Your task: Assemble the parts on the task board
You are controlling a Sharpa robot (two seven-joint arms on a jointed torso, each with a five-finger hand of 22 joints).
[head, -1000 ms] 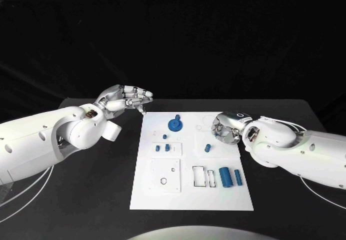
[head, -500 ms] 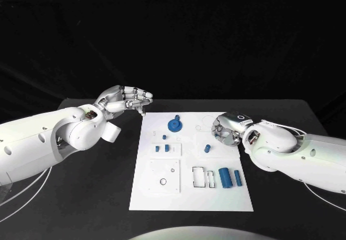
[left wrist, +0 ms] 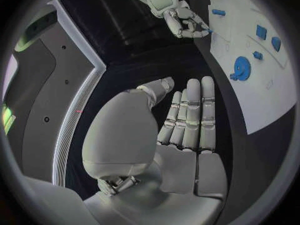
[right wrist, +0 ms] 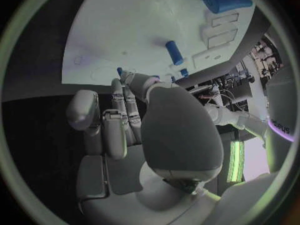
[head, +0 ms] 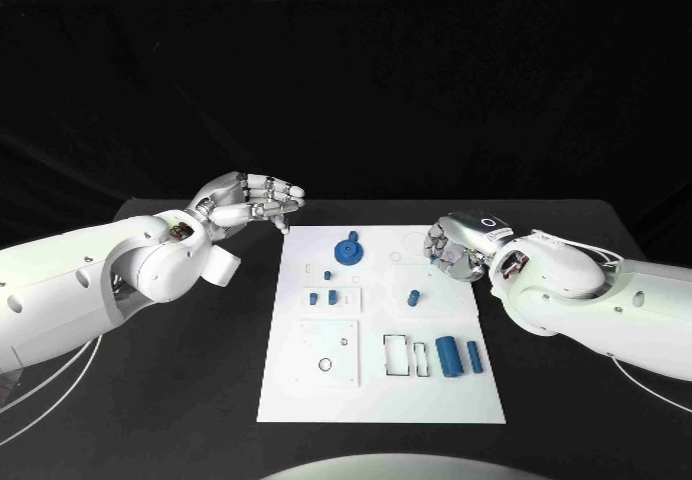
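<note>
The white task board lies mid-table. On it are a blue gear, three small blue parts left of centre, a blue peg and two blue cylinders. My right hand hovers over the board's far right edge, fingers curled in. A small blue part sits pinched at its fingertips. My left hand hangs off the board's far left corner. Its fingers are drawn together beside the thumb with nothing in them.
Empty outlined slots and a square recess mark the board's near half. A ring outline lies close to the right hand. Black table surrounds the board on all sides.
My right hand has lifted and drawn a little toward the board's far right edge, turning slightly. The left hand and the parts on the board have stayed put.
</note>
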